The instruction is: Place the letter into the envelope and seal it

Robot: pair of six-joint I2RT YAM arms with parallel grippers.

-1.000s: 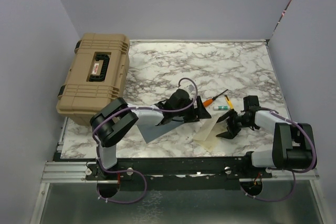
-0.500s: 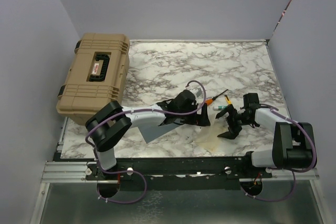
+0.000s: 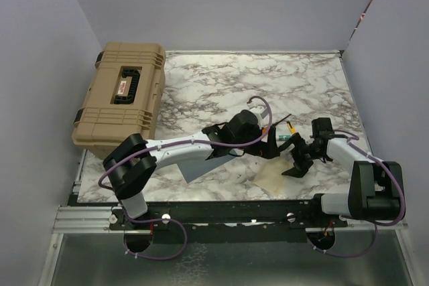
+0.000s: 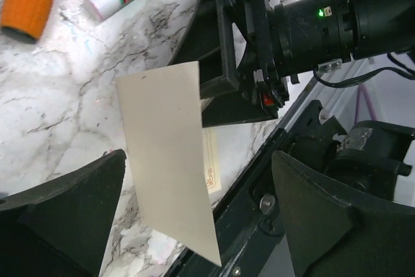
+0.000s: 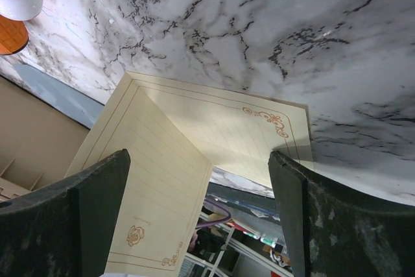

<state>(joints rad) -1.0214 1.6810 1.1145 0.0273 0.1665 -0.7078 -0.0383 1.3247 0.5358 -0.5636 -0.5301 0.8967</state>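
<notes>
The cream letter (image 3: pixel 269 175) lies near the table's front edge, creased in two. One half rests flat (image 5: pixel 227 134) and the other half stands up (image 4: pixel 168 154). My left gripper (image 3: pixel 267 147) hovers open just left of it, and the raised half sits between its wide-spread fingers (image 4: pixel 65 212) without touching them. My right gripper (image 3: pixel 295 164) is open at the letter's right side, with the sheet below its fingers (image 5: pixel 343 225). The grey-blue envelope (image 3: pixel 194 165) lies flat to the left, partly hidden under my left arm.
A tan toolbox (image 3: pixel 120 98) fills the table's left side. An orange-handled screwdriver (image 3: pixel 275 126), a glue stick (image 3: pixel 285 137) and a small yellow tool (image 3: pixel 293 129) lie just behind the grippers. The front rail (image 3: pixel 221 212) runs close below the letter.
Both grippers have opened wider. My left arm has risen a little, close to the letter. The letter is still folded and looks smaller from above.
</notes>
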